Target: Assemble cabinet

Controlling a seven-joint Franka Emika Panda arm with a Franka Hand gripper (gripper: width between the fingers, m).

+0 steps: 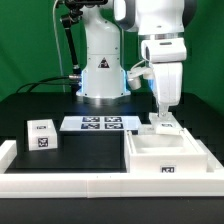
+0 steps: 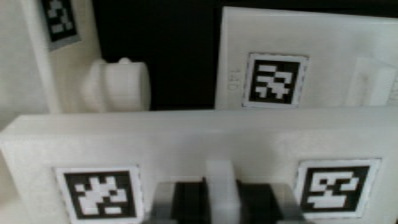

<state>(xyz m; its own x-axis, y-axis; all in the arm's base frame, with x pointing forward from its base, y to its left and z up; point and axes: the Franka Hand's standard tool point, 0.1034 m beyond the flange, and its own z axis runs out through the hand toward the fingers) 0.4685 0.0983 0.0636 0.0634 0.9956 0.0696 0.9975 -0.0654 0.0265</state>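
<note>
The large white box shell (image 1: 166,158) lies open-side up at the front of the exterior view's right. Right behind it stands a smaller white cabinet block (image 1: 163,126). My gripper (image 1: 163,115) comes straight down onto this block. In the wrist view the block (image 2: 196,145) shows two code tags, and my gripper (image 2: 222,196) has its dark fingers (image 2: 185,202) closed on a thin white rib of it. Beyond it stands a white tagged panel (image 2: 270,80) and a round white peg (image 2: 118,85). Another small tagged block (image 1: 42,135) sits at the exterior view's left.
The marker board (image 1: 100,124) lies flat in the middle of the black table, in front of the robot base (image 1: 100,75). A long white rail (image 1: 100,185) runs along the table's front edge, close to the box shell.
</note>
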